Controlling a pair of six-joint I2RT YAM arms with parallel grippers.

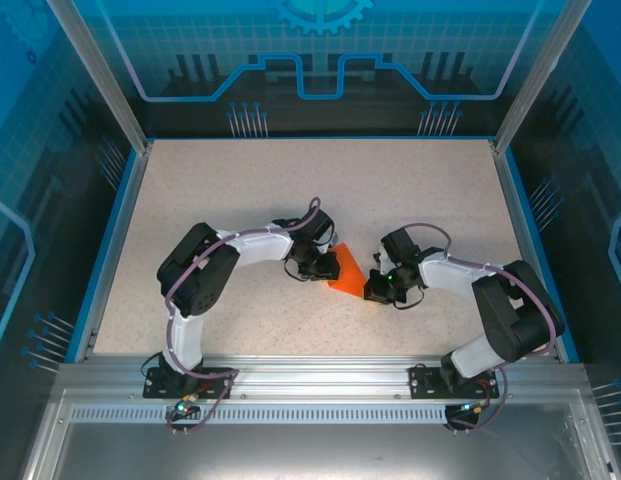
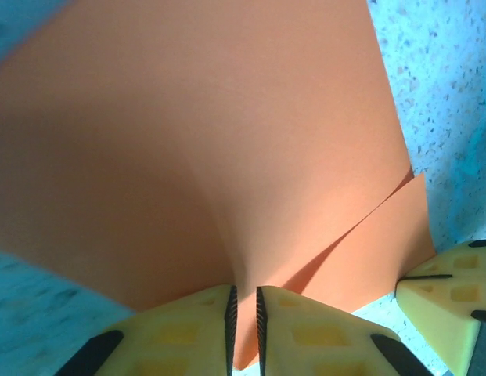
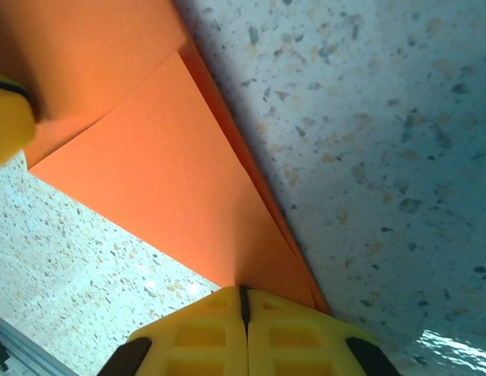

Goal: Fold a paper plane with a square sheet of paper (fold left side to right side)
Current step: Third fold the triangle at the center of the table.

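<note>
The orange paper point(image 1: 346, 272) lay near the middle of the speckled desk point(image 1: 290, 190), right between the two hands. The left hand point(image 1: 318, 266) was at its left side, and the right hand point(image 1: 380, 286) was at its near right corner. From the left wrist, the left hand point(image 2: 244, 301) was slightly open at the paper - its yellow fingers point(image 2: 180, 329) were almost together, with the paper's edge running down between them. The paper bent up there in a soft curve. From the right wrist, the right hand point(image 3: 244, 301) was closed tight on a pointy corner of the paper. One part of the paper was folded over another - a thin strip of the lower layer stuck out along the edge.
</note>
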